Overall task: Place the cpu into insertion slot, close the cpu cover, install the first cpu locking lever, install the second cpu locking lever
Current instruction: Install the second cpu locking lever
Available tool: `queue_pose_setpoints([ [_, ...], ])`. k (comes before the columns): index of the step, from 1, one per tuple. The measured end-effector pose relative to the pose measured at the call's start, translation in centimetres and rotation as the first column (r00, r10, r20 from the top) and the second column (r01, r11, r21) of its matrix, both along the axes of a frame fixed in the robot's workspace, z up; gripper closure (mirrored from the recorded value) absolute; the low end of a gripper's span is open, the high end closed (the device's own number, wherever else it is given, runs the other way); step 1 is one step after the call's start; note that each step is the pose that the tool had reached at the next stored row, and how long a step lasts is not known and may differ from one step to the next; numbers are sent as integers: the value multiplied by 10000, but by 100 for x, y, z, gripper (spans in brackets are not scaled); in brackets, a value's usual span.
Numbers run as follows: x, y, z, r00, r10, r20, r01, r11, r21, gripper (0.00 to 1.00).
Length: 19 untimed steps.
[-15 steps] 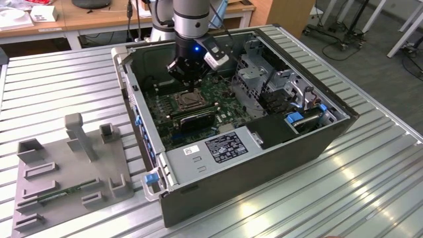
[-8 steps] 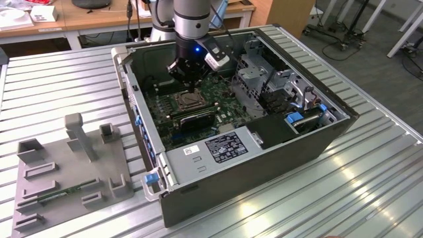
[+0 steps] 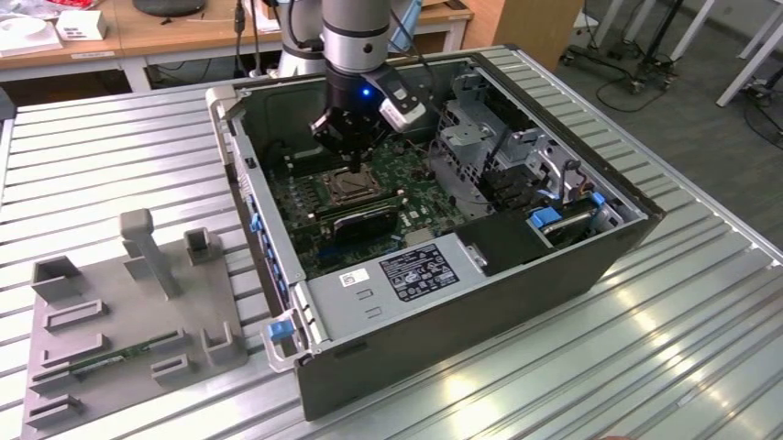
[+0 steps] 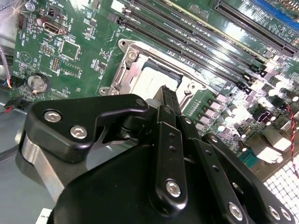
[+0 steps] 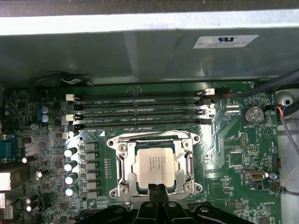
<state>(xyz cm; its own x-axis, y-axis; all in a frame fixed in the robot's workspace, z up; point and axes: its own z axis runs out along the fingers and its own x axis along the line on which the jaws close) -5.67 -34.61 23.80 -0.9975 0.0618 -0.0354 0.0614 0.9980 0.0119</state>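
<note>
First wrist view: the gripper [image 5: 158,189], fingers pressed together and holding nothing, hangs at the near edge of the cpu [image 5: 155,164]. The cpu lies flat in the insertion slot [image 5: 119,164], the cpu cover [image 5: 188,142] closed around it.

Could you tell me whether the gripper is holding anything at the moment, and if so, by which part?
Nothing is held. The gripper has its fingers together at the near edge of the cpu, which sits in the insertion slot under the cpu cover.
</note>
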Motion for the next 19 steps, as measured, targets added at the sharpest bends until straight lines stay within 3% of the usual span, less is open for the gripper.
queue_pose_setpoints([
  [8, -1, -11, 4, 10000, -1, 0, 1, 10000, -1, 89],
  [19, 0, -11, 65, 10000, 0, 2, 0, 10000, 2, 89],
])
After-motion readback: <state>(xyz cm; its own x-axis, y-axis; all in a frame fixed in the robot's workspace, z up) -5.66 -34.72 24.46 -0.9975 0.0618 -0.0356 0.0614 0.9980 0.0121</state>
